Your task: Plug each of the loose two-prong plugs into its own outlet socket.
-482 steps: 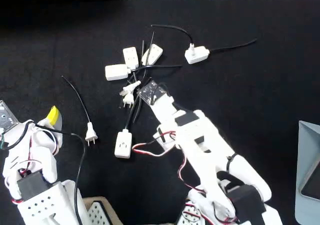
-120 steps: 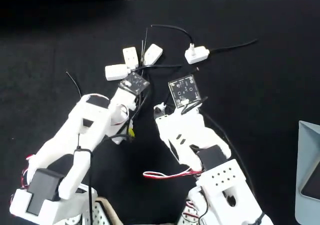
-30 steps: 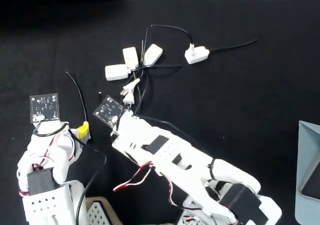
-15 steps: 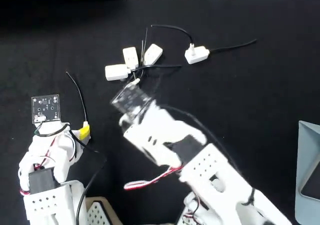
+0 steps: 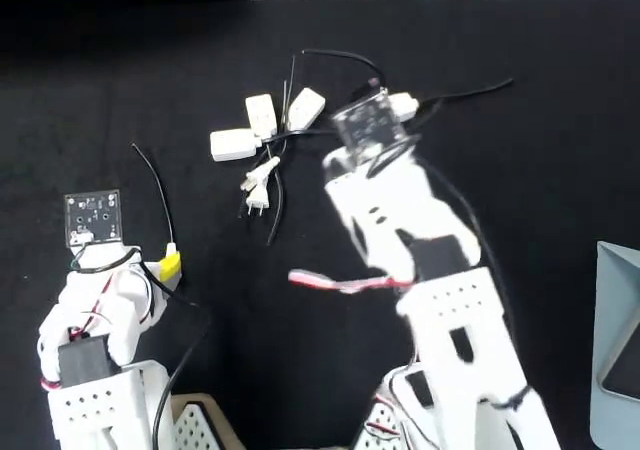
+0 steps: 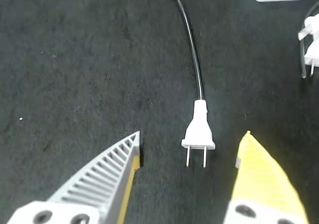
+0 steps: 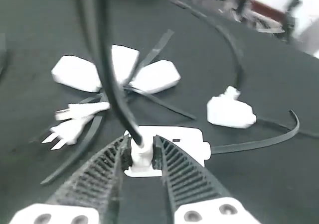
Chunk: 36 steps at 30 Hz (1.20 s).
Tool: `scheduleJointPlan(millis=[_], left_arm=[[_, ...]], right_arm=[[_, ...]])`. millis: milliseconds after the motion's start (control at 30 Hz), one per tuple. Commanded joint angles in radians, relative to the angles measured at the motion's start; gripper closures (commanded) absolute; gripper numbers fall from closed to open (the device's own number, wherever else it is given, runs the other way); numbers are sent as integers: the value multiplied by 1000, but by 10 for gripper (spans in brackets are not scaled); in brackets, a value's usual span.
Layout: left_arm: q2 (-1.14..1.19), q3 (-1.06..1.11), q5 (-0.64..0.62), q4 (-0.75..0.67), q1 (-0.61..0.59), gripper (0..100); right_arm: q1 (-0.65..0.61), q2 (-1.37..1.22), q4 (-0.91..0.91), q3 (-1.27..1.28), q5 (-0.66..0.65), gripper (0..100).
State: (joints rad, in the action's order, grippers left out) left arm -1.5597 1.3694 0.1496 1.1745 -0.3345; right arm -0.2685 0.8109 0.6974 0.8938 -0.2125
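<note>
My left gripper point(image 6: 192, 134) is open low over the black table, its grey and yellow fingers on either side of a white two-prong plug point(image 6: 198, 127) lying with its prongs toward the wrist. From above, that plug's black cable point(image 5: 155, 195) ends at the yellow finger point(image 5: 168, 265). My right gripper point(image 7: 141, 154) is shut on a white plug point(image 7: 139, 159) with a thick black cable, pressed against a white outlet block point(image 7: 174, 138). The right arm point(image 5: 400, 210) stretches to the back centre. Three loose outlets point(image 5: 262, 113) and two loose plugs point(image 5: 258, 185) lie left of it.
Another outlet with a plug in it point(image 7: 230, 112) lies at the back, its cable point(image 5: 465, 93) trailing right. Black cables cross among the loose outlets. A grey bin point(image 5: 615, 350) stands at the right edge.
The right arm has risen and moved a little sideways, carrying its plug and outlet. The left arm has come lower and moved a little sideways.
</note>
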Motion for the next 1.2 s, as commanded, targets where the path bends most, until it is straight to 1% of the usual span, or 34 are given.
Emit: scheduleJointPlan(millis=[0, 200, 333, 533, 667, 733, 800, 933, 1033, 1167], left_arm=[[-6, -5, -8, -15, -12, 694], [-6, -4, -8, -15, -12, 694], [-6, 10, -8, -17, -12, 694], [-6, 27, -6, -35, -12, 694], [-6, 28, -8, -35, -12, 694], [-6, 28, -8, -35, -12, 694], [-6, 28, -8, -35, -12, 694], [-6, 30, -8, -35, -12, 694], [-6, 30, -8, -35, -13, 694], [-6, 31, -8, -35, -13, 694]], right_arm=[[123, -162, -137, -62, -5, 985], [218, -478, -245, -200, -3, 985], [245, -654, -256, -328, -2, 985], [284, -866, -239, -507, 91, 981], [275, -914, -129, -595, 112, 891], [255, -906, -44, -647, 172, 860], [233, -883, 68, -700, 221, 860], [137, -834, 233, -771, 342, 858], [25, -823, 282, -779, 434, 858], [-100, -868, 276, -786, 617, 858]])
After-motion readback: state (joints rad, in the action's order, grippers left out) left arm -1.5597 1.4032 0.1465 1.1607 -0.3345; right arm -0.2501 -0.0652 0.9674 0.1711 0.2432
